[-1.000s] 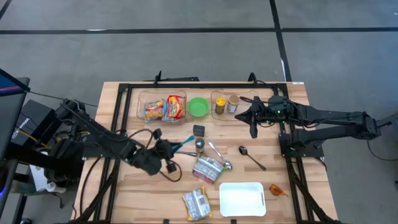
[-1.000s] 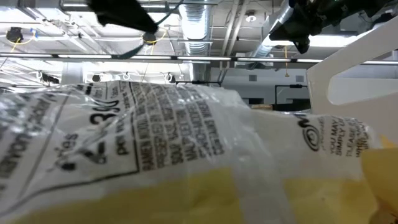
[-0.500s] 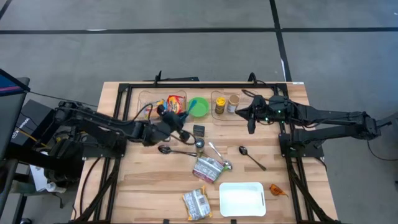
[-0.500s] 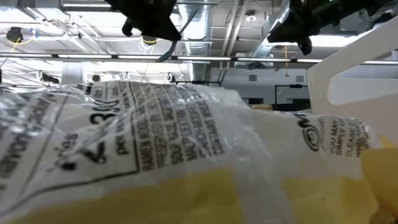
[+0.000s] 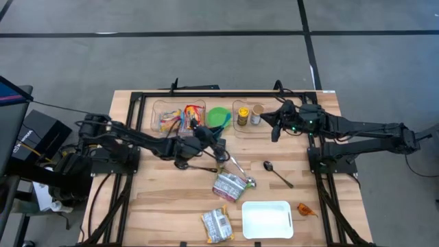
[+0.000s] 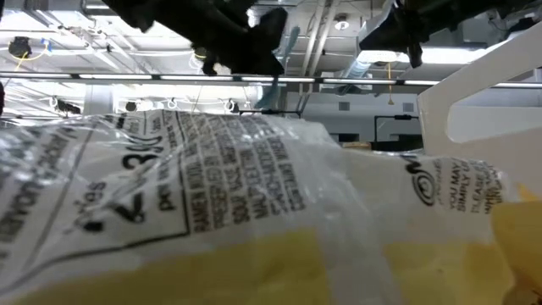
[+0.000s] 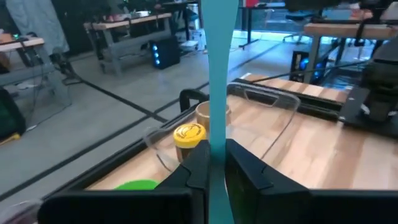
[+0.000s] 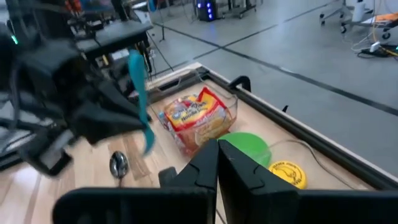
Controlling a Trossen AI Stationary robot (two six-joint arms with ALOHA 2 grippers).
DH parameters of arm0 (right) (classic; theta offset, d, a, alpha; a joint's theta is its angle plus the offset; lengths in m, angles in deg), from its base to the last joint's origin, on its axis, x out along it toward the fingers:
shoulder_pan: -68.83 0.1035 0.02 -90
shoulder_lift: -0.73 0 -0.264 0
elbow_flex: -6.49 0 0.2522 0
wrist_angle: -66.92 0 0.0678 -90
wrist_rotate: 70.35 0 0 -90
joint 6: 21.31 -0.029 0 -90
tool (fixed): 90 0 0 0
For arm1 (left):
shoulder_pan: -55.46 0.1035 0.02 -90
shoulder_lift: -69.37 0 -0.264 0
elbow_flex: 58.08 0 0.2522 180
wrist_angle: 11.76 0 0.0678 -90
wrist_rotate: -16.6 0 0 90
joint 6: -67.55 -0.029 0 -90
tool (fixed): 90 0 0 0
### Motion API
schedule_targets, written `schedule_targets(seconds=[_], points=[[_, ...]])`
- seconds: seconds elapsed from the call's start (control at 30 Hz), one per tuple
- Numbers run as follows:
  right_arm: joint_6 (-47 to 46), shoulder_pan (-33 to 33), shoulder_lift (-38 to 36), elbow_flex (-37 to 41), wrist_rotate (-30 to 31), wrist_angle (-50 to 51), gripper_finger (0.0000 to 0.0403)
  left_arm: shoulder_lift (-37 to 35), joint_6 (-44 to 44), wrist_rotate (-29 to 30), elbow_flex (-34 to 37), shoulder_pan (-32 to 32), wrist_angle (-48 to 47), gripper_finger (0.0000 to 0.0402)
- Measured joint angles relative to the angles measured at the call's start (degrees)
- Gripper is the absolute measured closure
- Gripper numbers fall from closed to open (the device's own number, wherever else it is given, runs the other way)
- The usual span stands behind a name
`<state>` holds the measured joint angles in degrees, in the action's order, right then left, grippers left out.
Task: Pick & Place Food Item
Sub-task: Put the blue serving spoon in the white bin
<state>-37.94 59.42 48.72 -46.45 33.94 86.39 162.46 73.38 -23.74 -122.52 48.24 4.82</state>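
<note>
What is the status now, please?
Left tool shut on teal utensil, mid-table. Right tool shut, empty, near jars' bin. Food packets untouched. Nothing blocking.

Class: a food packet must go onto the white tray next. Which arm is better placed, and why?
Probably right. The left gripper is shut on a teal utensil; the right gripper holds nothing, though the packet and white tray are equally near.

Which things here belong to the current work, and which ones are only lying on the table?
In use: left gripper, jaws shut on the teal utensil; right gripper, waiting near the jars.
Lying about: noodle packets, green bowl, spoon, white tray, snack bag.
</note>
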Motion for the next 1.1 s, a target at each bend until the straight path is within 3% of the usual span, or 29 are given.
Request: schedule_targets(seconds=[0.37, 0.77, 0.97, 1.1], points=[[-1.4, 4.5, 6.5, -0.1, 8.1, -7.5, 0.0398, 9.2, -3.1, 0.5, -5.1, 1.9, 4.0, 0.0378], [-1.5, 4.0, 7.4, -0.6, 8.0, -7.6, 0.0398, 9.3, -15.4, 0.4, -5.8, 1.5, 2.2, 0.0376], [-1.5, 4.0, 6.2, -0.6, 5.0, -7.6, 0.0396, 9.3, -20.5, 0.4, -5.7, 1.6, -0.5, 0.0377], [-2.0, 3.9, 6.5, -0.6, 1.9, -7.4, 0.0373, 9.3, -23.5, 0.4, -5.7, 1.6, -0.6, 0.0377]])
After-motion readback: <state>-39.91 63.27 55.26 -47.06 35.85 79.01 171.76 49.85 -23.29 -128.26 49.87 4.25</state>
